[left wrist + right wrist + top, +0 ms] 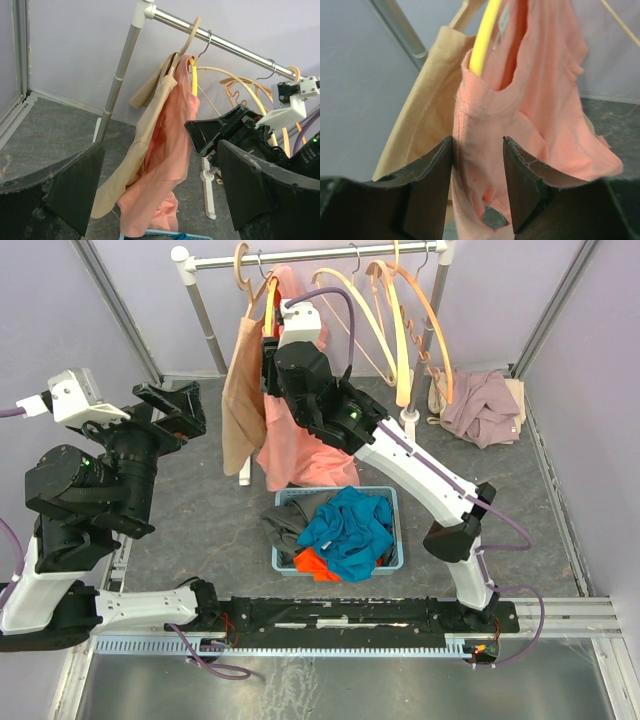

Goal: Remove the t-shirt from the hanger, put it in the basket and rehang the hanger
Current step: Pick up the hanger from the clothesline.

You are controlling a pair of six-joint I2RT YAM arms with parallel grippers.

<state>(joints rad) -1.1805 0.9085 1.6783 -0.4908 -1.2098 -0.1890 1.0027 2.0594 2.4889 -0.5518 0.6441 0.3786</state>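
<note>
Right wrist view: right claw [477,145] half-open, jaws straddling pink shirt [535,100] below yellow hanger [485,35], not pinching. The left claw [160,150] gapes wide, holding nothing.

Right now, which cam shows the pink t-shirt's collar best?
Right wrist: the collar fills the frame, yellow hanger running into it, right pincer straddling the fabric below. Left wrist shows the whole t-shirt side-on, collar small. Top external: the right arm hides most of it.
</note>
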